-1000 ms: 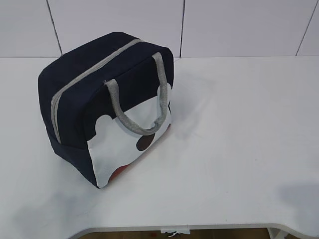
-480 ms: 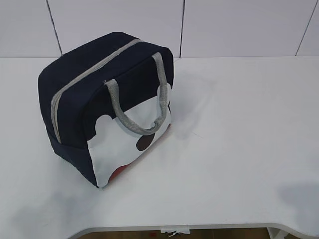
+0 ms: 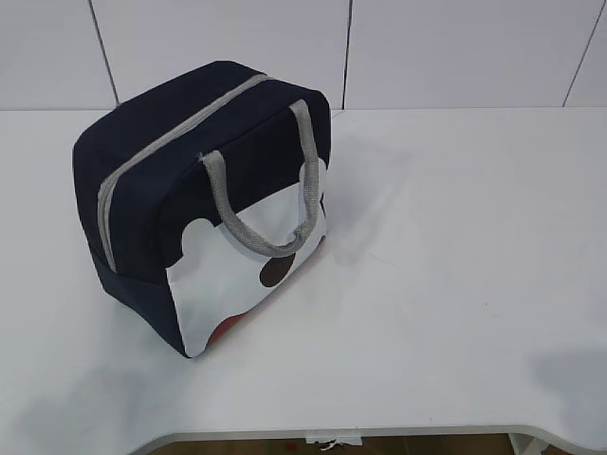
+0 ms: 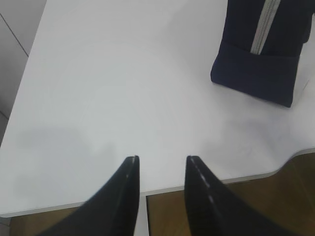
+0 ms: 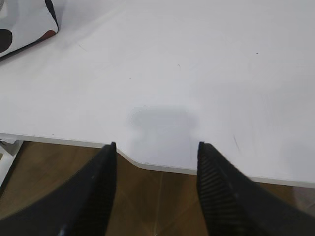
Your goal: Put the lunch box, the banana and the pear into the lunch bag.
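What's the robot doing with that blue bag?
Nothing right now. The bag stands zipped shut on the table, and no food or lunch box shows anywhere. Both tools, left and right, hang open and empty at the table's near edge, well away from the bag.

White table [image 3: 455, 284], tiled wall [image 3: 455, 47]

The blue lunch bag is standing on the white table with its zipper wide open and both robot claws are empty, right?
Not quite. The lunch bag stands on the table, but its grey zipper is shut, as the exterior view shows. The left gripper and the right gripper are indeed empty.
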Available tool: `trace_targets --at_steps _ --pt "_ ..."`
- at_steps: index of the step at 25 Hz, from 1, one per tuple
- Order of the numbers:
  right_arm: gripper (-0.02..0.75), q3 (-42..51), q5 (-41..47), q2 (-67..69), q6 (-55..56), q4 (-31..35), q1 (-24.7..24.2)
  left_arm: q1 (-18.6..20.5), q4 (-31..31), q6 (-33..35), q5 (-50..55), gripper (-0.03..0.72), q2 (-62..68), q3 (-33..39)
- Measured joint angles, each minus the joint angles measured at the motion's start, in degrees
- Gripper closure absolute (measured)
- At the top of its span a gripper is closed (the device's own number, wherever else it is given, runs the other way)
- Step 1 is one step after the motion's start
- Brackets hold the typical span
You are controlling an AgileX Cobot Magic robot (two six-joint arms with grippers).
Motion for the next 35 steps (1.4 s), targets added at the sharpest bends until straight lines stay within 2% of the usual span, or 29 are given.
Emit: trace_targets --at_steps 17,24,35 --pt "0.322 0.0 0.0 0.0 0.0 0.0 0.0 0.0 -0.3 -0.1 0.0 0.448 0.0 0.0" --pt "0.322 0.0 0.0 0.0 0.0 0.0 0.0 0.0 -0.4 -6.1 -0.5 0.448 0.0 0.0" --pt "0.322 0.0 0.0 0.0 0.0 0.0 0.0 0.0 -0.4 -6.6 -0.8 0.448 0.0 0.0"
